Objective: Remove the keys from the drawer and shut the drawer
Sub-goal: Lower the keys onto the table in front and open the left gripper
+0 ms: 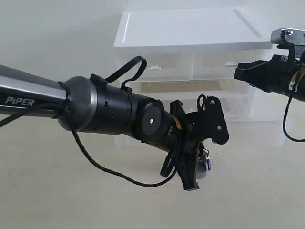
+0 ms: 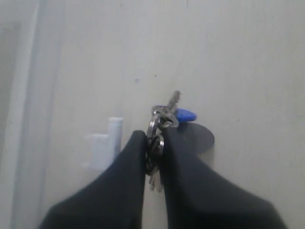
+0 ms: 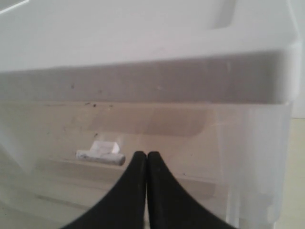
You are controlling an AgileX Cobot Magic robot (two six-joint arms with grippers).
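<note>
My left gripper (image 1: 196,177) points down over the table in front of the white unit, shut on the keys (image 1: 206,163). In the left wrist view the ring and grey keys (image 2: 162,125) are pinched between the black fingers (image 2: 128,167), and the blue cap (image 2: 186,115) sticks out beyond them. The wide translucent drawer (image 1: 252,126) looks pulled out at the unit's bottom, and its white tab handle (image 2: 108,140) lies just beside the keys. My right gripper (image 1: 237,74) hovers shut and empty before the unit's upper right part (image 3: 146,155).
The white drawer unit (image 1: 190,28) stands at the back with two half-width upper drawers. A small tab handle (image 3: 101,152) of the upper right drawer lies close to the right fingertips. Pale table surface (image 1: 71,200) spreads around the unit.
</note>
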